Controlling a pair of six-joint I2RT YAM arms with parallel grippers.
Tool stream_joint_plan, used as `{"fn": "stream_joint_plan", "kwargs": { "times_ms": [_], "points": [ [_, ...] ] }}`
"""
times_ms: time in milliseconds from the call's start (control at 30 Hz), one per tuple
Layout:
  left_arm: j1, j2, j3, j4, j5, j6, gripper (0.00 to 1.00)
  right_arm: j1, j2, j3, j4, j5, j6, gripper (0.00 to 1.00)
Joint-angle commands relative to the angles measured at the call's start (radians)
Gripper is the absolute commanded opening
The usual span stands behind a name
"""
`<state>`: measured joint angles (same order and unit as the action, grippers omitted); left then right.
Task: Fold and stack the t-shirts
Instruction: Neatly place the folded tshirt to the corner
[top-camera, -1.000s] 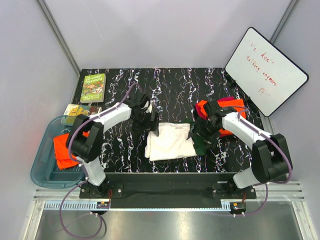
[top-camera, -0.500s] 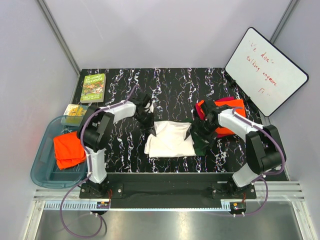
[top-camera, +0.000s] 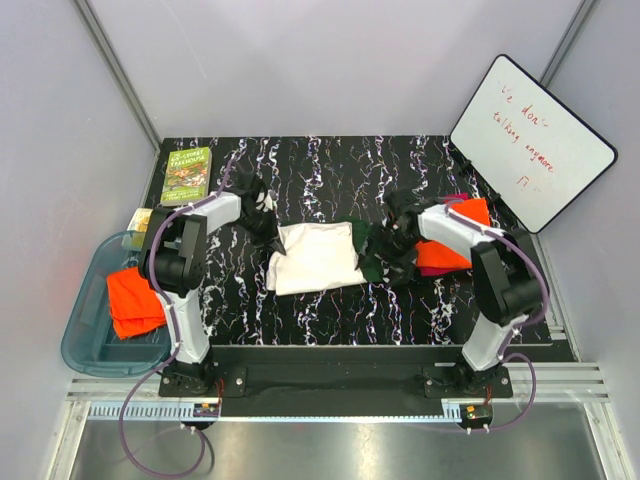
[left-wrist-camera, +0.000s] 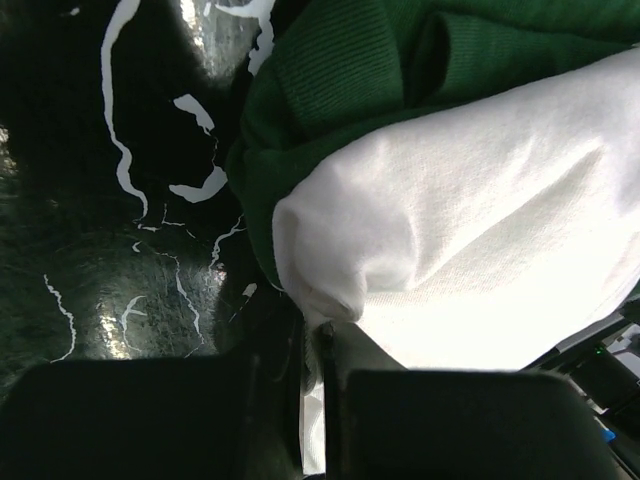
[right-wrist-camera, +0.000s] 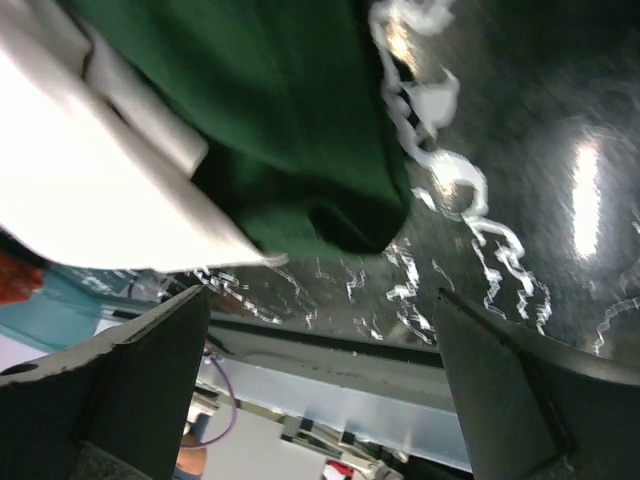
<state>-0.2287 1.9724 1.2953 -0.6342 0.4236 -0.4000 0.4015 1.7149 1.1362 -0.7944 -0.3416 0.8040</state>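
The cream t-shirt (top-camera: 312, 258) lies partly folded mid-table, a dark green sleeve (top-camera: 372, 255) bunched at its right end. My left gripper (top-camera: 262, 228) sits at the shirt's left end. In the left wrist view it (left-wrist-camera: 318, 335) is shut on a pinch of cream cloth (left-wrist-camera: 470, 240), with green sleeve fabric (left-wrist-camera: 340, 80) just beyond. My right gripper (top-camera: 395, 245) hovers by the right sleeve. In the right wrist view it (right-wrist-camera: 325, 330) is open and holds nothing, the green sleeve (right-wrist-camera: 290, 120) just ahead of its fingers. Folded orange t-shirts (top-camera: 452, 250) lie to its right.
A teal bin (top-camera: 85, 330) at the left table edge holds another orange shirt (top-camera: 135, 300). A green book (top-camera: 186, 175) lies at the back left, a small packet (top-camera: 146, 219) below it. A whiteboard (top-camera: 530, 140) leans at the back right.
My left gripper has shut on the cream shirt's left edge and pulled it leftward. The whole shirt has slid left. My right gripper has followed left and stayed open.
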Motion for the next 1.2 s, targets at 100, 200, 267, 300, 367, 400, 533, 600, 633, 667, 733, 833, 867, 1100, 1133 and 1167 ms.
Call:
{"fn": "stream_joint_plan", "kwargs": {
  "times_ms": [100, 200, 267, 300, 367, 400, 533, 600, 633, 667, 733, 833, 867, 1100, 1133, 1167],
  "points": [
    [-0.001, 0.019, 0.012, 0.004, -0.080, 0.046, 0.00, 0.039, 0.181, 0.152, 0.058, 0.010, -0.068, 1.00],
    [-0.001, 0.029, 0.022, -0.005, -0.080, 0.050, 0.00, 0.037, 0.216, 0.192, 0.066, 0.010, -0.074, 1.00],
    [-0.001, 0.031, 0.027, -0.007, -0.082, 0.052, 0.00, 0.037, 0.244, 0.206, 0.066, 0.019, -0.078, 1.00],
    [-0.001, 0.032, 0.029, -0.007, -0.079, 0.050, 0.00, 0.037, 0.256, 0.218, 0.066, 0.018, -0.084, 1.00],
    [-0.001, 0.037, 0.035, -0.009, -0.078, 0.052, 0.00, 0.037, 0.290, 0.227, 0.066, 0.015, -0.091, 1.00],
    [-0.001, 0.039, 0.035, -0.009, -0.075, 0.050, 0.00, 0.039, 0.301, 0.235, 0.067, 0.015, -0.095, 1.00],
    [-0.001, 0.046, 0.045, -0.012, -0.063, 0.050, 0.00, 0.046, 0.357, 0.266, 0.072, 0.016, -0.106, 0.98],
    [-0.001, 0.048, 0.051, -0.015, -0.062, 0.053, 0.00, 0.059, 0.396, 0.304, 0.073, 0.004, -0.117, 0.95],
    [-0.001, 0.048, 0.053, -0.016, -0.062, 0.055, 0.00, 0.066, 0.413, 0.321, 0.073, -0.002, -0.121, 0.88],
    [-0.001, 0.049, 0.059, -0.019, -0.060, 0.056, 0.00, 0.071, 0.442, 0.339, 0.070, -0.010, -0.132, 0.84],
    [-0.001, 0.049, 0.065, -0.024, -0.059, 0.059, 0.00, 0.086, 0.468, 0.382, 0.070, -0.037, -0.140, 0.67],
    [-0.001, 0.045, 0.071, -0.030, -0.055, 0.062, 0.00, 0.100, 0.500, 0.421, 0.064, -0.050, -0.155, 0.45],
    [-0.001, 0.043, 0.071, -0.033, -0.055, 0.063, 0.00, 0.100, 0.502, 0.427, 0.063, -0.053, -0.160, 0.29],
    [-0.001, 0.020, 0.065, -0.042, -0.051, 0.063, 0.00, 0.100, 0.434, 0.444, -0.009, 0.068, -0.219, 0.03],
    [-0.001, 0.017, 0.068, -0.044, -0.051, 0.066, 0.02, 0.100, 0.404, 0.444, -0.032, 0.087, -0.229, 0.02],
    [-0.001, 0.013, 0.067, -0.048, -0.049, 0.066, 0.14, 0.100, 0.387, 0.444, -0.043, 0.110, -0.244, 0.02]
  ]
}}
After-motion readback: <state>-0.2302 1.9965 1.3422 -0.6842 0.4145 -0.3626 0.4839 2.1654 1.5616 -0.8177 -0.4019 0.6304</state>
